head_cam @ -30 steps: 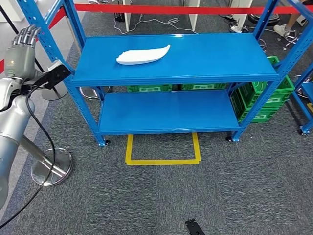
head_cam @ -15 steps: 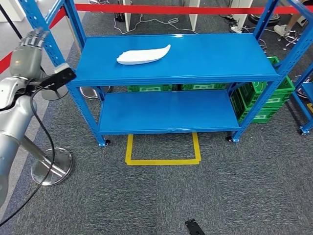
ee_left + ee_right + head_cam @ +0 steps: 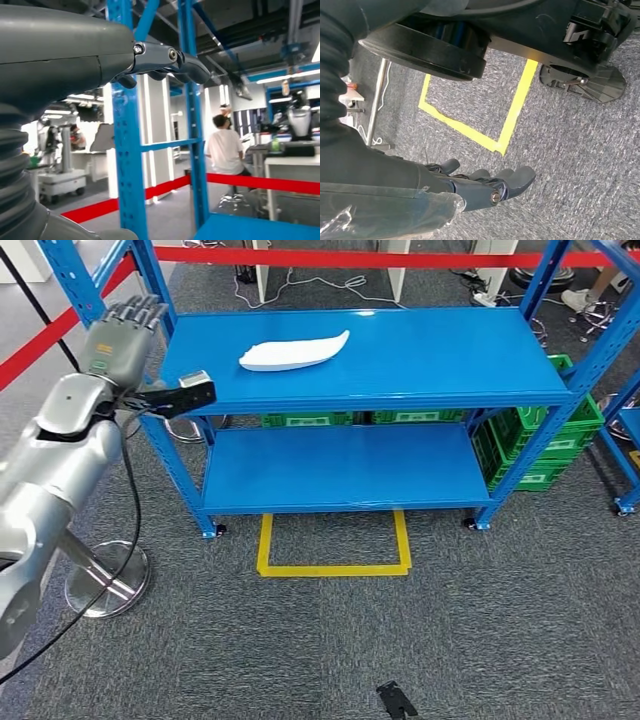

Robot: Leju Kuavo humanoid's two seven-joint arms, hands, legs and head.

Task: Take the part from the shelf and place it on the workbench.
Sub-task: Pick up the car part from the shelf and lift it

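- Reaching is the step: the left hand (image 3: pixel 121 335), fingers extended and empty, hovers at the blue shelf (image 3: pixel 453 360) corner.
- White part (image 3: pixel 294 350) lies on the top shelf, well apart.
- Right hand (image 3: pixel 486 187) hangs empty, fingers straight.
- Best to approach over the edge, clearing the upright.

No text, label, brand or number can be read in any view (the blue shelf (image 3: pixel 362 360), the white part (image 3: pixel 293 352) on it and the green crates (image 3: pixel 528 445) show no legible marking)
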